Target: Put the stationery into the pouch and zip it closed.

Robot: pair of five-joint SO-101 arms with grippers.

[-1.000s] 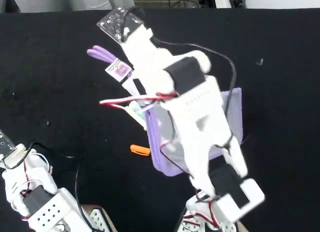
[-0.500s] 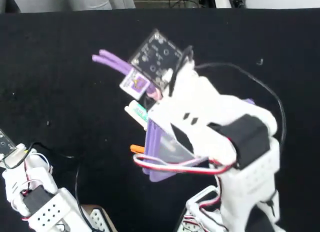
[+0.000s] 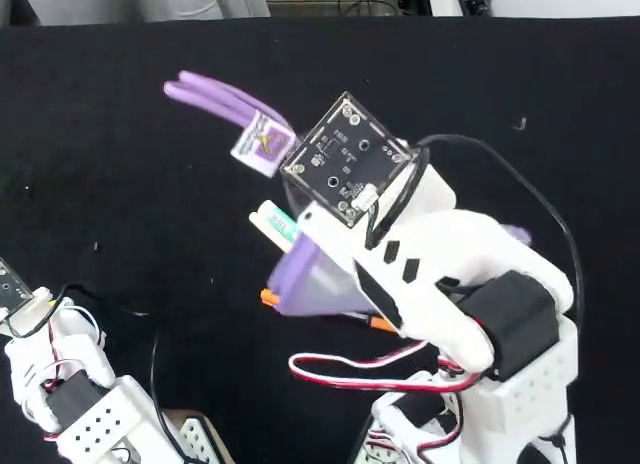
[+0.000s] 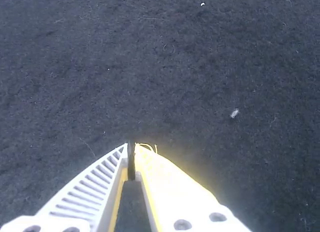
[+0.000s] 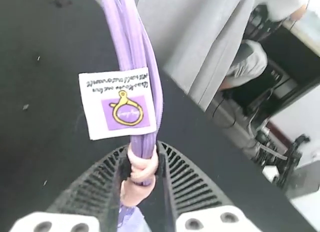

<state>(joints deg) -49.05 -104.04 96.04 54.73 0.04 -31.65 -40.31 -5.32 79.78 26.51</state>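
My right gripper (image 5: 142,167) is shut on the pink ring at the base of the pouch's purple strap (image 5: 132,42). A white and purple tag (image 5: 120,104) hangs from that strap. In the high view the strap (image 3: 215,96) and tag (image 3: 262,144) stick out past the right arm's wrist board (image 3: 345,171). The translucent purple pouch (image 3: 310,274) hangs bunched below it, raised off the table. An orange pen (image 3: 271,298) lies partly under the pouch. A white and green stationery item (image 3: 275,224) lies beside it. My left gripper (image 4: 131,153) is shut and holds nothing, low over the black cloth.
The left arm (image 3: 70,394) sits at the front left corner, far from the pouch. The black tablecloth (image 3: 120,204) covers the whole table. The right arm's white body (image 3: 470,304) hides the table's front right part.
The right arm drew back towards its base and rose, pulling the pouch by its strap from flat to bunched and hanging. More of the orange pen shows. The left arm stayed still.
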